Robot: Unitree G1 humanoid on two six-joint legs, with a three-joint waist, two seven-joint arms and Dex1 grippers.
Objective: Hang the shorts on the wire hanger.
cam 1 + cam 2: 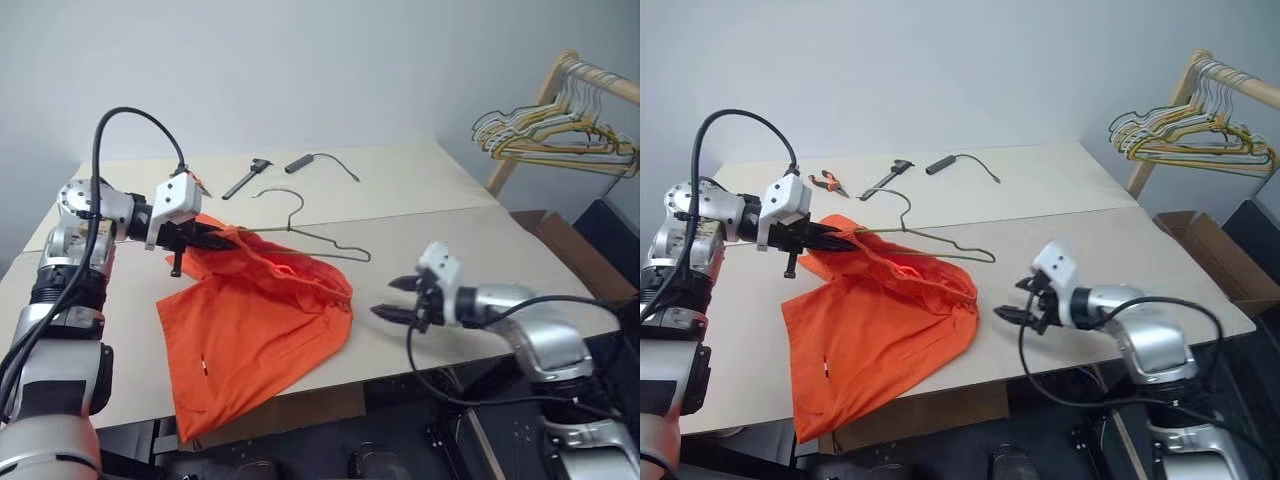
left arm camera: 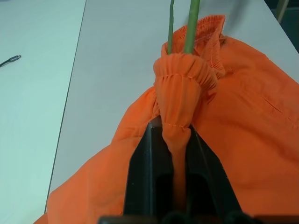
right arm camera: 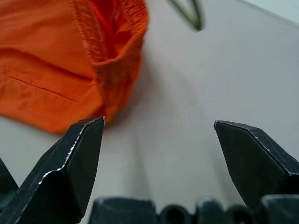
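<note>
Left eye view: the shorts [image 1: 255, 325] lie spread on the pale counter [image 1: 430, 190], their lower edge reaching its near edge, with the gathered waistband raised at the upper left. The left tool [image 1: 213, 238] is closed on a bunched fold of that waistband, holding it above the counter surface. The wire hanger [image 1: 310, 236] runs through the gathered fabric at this tool; its hook curves away toward the far side of the counter, and its far corner is held above the counter beyond the shorts. Left wrist view: two black fingers [image 2: 145, 177] pinch the orange fold, and two thin wires of the hanger emerge from the bunched cloth just past them. The right tool [image 1: 402, 300] hovers just beside the right edge of the shorts, fingers spread wide and holding nothing, apart from the fabric. A black-handled implement [image 1: 247, 178] and a dark cylinder with a cord [image 1: 318, 163] lie on the far counter. A bunch of hangers [image 1: 555, 130] hangs on a wooden rail at the right.
</note>
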